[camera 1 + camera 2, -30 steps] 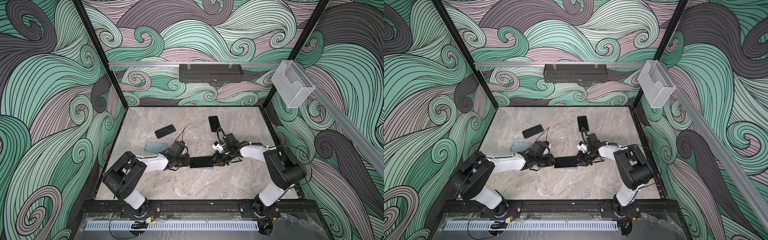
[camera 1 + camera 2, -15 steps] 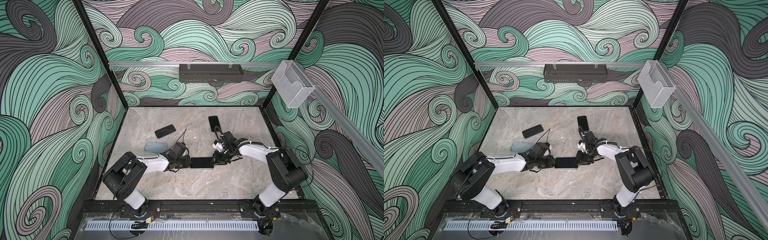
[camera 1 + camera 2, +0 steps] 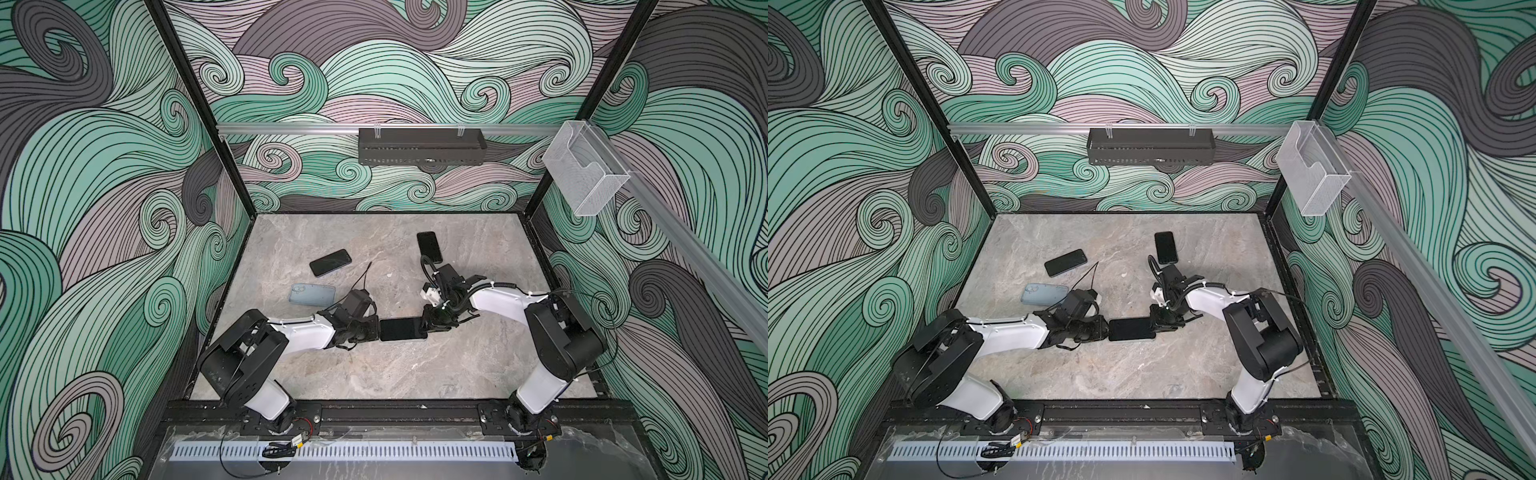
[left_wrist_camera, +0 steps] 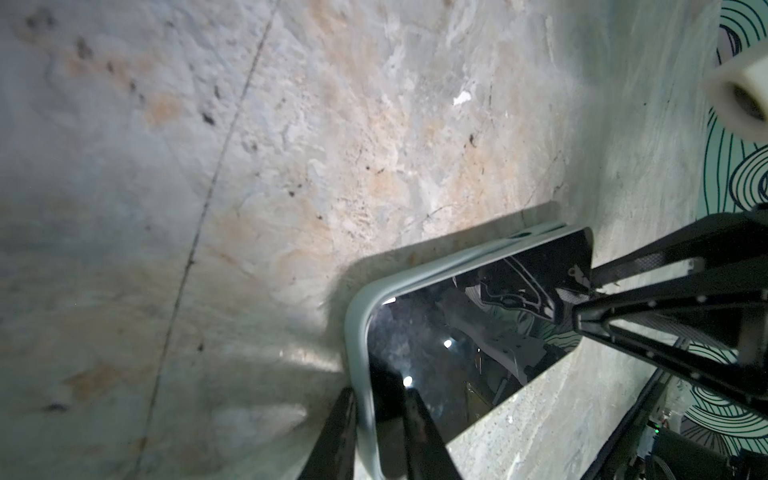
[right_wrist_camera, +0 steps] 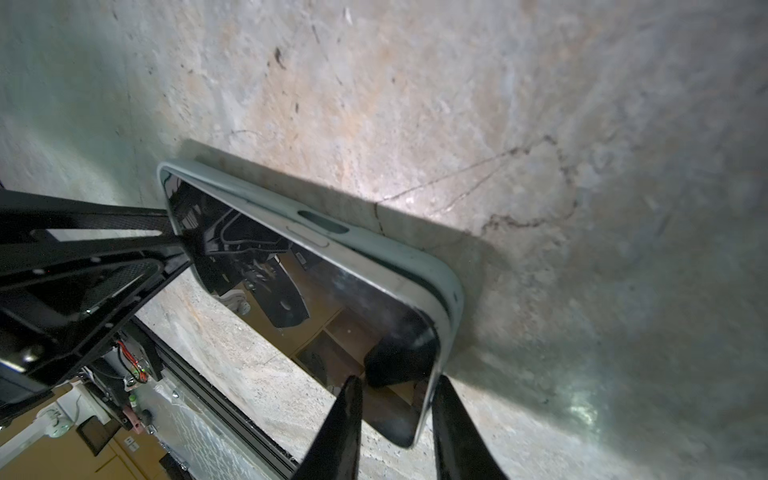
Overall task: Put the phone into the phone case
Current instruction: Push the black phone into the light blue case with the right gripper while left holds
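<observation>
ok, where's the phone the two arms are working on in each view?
A top view: phone front of centre, between left fingers and right fingers.
A top view: phone, same spot.
Left wrist: phone runs from left fingers to right fingers.
Right wrist: phone between right fingers and left fingers.
Shared: pale green phone case rimming it.

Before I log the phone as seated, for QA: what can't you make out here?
- Left wrist view: the phone and case end by the left gripper runs off the picture's edge.
- Right wrist view: the left gripper covers the phone's far end; contact by the right gripper unclear.
- Both top views: case rim too small.
</observation>
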`<state>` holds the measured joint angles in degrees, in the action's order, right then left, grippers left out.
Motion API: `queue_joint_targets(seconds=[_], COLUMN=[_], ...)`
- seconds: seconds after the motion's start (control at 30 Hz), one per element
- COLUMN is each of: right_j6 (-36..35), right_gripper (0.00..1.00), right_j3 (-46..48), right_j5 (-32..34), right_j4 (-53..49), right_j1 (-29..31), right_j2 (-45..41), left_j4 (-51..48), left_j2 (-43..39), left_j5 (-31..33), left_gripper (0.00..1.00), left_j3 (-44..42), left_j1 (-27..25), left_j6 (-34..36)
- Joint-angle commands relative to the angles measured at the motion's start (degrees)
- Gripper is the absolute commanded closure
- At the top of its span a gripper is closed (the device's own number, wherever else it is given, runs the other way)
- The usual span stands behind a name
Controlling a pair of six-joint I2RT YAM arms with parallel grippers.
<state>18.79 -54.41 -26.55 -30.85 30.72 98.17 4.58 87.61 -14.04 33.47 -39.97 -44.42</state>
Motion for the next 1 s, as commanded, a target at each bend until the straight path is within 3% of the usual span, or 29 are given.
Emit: queue_joint_targets(seconds=[0.0, 0.2, 0.4, 0.97], right_j6=[-1.16, -2.12, -3.56, -4.07], right_gripper=[0.70, 0.67, 0.63, 0.76], right_j3=[-1.81, -2.14, -1.95, 0.36], right_j5=[1.98, 7.92, 9.09, 7.89], right_j4=[-0.34, -3.14, -5.99, -4.29], right_j1=[1.57, 2.46, 2.68, 4.13], right_j2=[0.52, -2.74, -4.75, -2.54], left_j4=[-4.36, -6.23, -8.03, -9.11], left_j2=[-1.35, -2.48, -3.24, -1.16], left_j5=[1.01, 1.91, 1.26, -1.33], left_gripper=[0.74, 0.69, 0.72, 0.71], left_j3=[-0.52, -0.53, 0.06, 2.32], left_j1=[-0.90, -0.96, -0.98, -0.99], left_j6=[-1.48, -1.72, -0.47, 2.94])
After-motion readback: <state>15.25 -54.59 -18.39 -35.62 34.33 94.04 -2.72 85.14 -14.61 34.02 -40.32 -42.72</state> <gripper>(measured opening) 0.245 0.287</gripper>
